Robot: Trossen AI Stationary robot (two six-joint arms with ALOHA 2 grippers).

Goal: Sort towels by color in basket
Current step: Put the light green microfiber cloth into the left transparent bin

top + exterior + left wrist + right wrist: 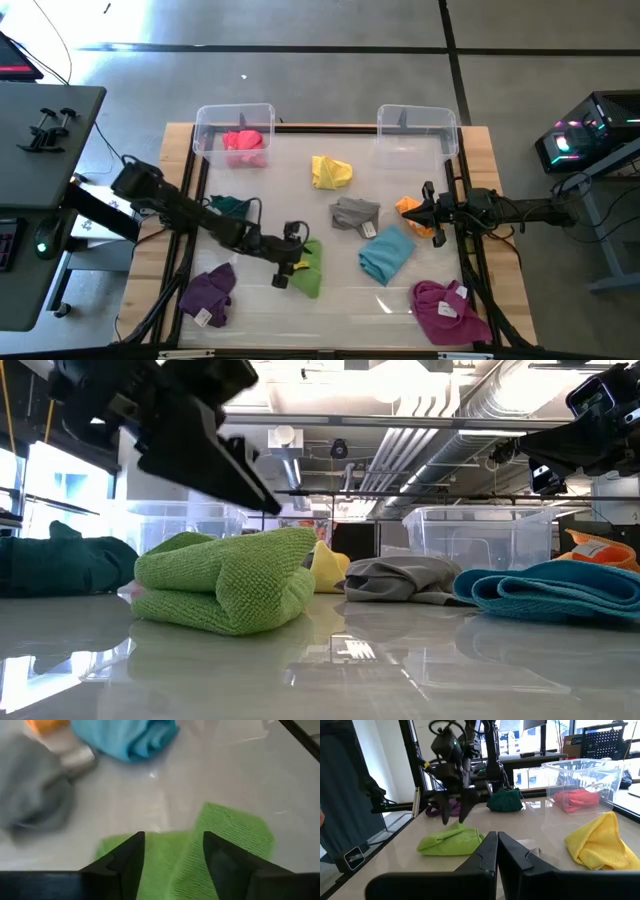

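Observation:
The green towel (309,268) lies bunched on the white table near its near edge. My left gripper (288,262) hangs open just above it, pointing down. In the left wrist view, its two fingers (131,856) stand over the green cloth (235,832) without touching it. My right gripper (428,212) is shut and empty beside the orange towel (410,208) at the table's right. The pink towel (243,145) sits in the left clear bin (208,128). The yellow (331,172), grey (355,213), light blue (387,253), magenta (448,308), purple (210,293) and dark teal (230,207) towels lie loose on the table.
A second clear bin (417,125) stands empty at the far right corner. A dark frame (190,200) runs along the table's left and right sides. Bare table shows between the green towel and the magenta one, along the near edge.

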